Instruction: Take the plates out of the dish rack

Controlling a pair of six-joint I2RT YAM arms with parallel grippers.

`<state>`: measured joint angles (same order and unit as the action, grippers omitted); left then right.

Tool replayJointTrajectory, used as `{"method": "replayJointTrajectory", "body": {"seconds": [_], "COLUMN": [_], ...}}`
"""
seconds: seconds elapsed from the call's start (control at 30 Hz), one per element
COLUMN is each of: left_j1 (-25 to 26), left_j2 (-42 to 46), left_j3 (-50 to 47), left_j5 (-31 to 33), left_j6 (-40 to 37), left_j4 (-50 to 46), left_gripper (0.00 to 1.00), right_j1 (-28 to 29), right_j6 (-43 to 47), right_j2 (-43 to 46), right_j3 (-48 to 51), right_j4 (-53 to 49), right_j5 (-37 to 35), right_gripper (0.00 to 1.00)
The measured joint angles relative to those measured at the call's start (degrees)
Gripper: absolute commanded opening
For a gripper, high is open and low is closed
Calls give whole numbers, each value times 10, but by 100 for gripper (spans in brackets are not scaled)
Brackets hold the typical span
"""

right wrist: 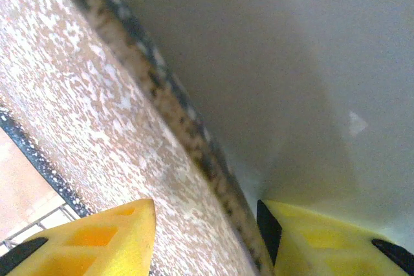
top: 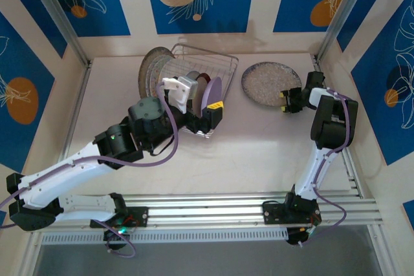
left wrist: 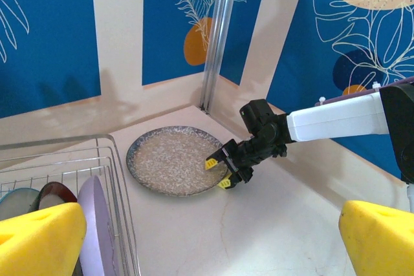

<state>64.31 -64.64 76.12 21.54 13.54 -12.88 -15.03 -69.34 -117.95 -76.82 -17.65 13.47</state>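
The speckled grey-brown plate [top: 268, 82] [left wrist: 169, 159] [right wrist: 84, 114] lies flat on the table right of the dish rack [top: 220, 63] [left wrist: 115, 159]. My right gripper [top: 285, 101] [left wrist: 221, 172] [right wrist: 207, 244] is open and straddles the plate's near-right rim, one yellow finger over the plate and the other outside the rim. A lilac plate [top: 211, 94] [left wrist: 97, 221] stands on edge in the rack, with a dark-rimmed one [left wrist: 57, 192] and a grey one [top: 152, 69] behind it. My left gripper [top: 215, 114] [left wrist: 207, 250] hangs open at the rack's near right corner, holding nothing.
The rack sits tilted at the back centre of the table [top: 246, 147]. Blue patterned walls and metal posts [left wrist: 218, 37] close in the back and sides. The right arm [left wrist: 330, 117] stretches across the right side.
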Motion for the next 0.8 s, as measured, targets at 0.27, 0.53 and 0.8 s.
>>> {"method": "replayJointTrajectory", "body": {"seconds": [0.27, 0.53, 0.8], "left_j1": [0, 0, 0], "left_j2": [0, 1, 1], "left_j3": [0, 6, 15], "left_j5": [0, 2, 3], "left_j6": [0, 3, 14], "left_j4": [0, -12, -29], "left_gripper": [100, 100, 100], "right_j1": [0, 0, -2], "right_j6": [-4, -11, -30], "right_j2": [1, 16, 50], "right_j3": [0, 0, 12], "right_j4": [7, -35, -118], "right_j5": [1, -18, -65], "right_gripper": [60, 67, 68]}}
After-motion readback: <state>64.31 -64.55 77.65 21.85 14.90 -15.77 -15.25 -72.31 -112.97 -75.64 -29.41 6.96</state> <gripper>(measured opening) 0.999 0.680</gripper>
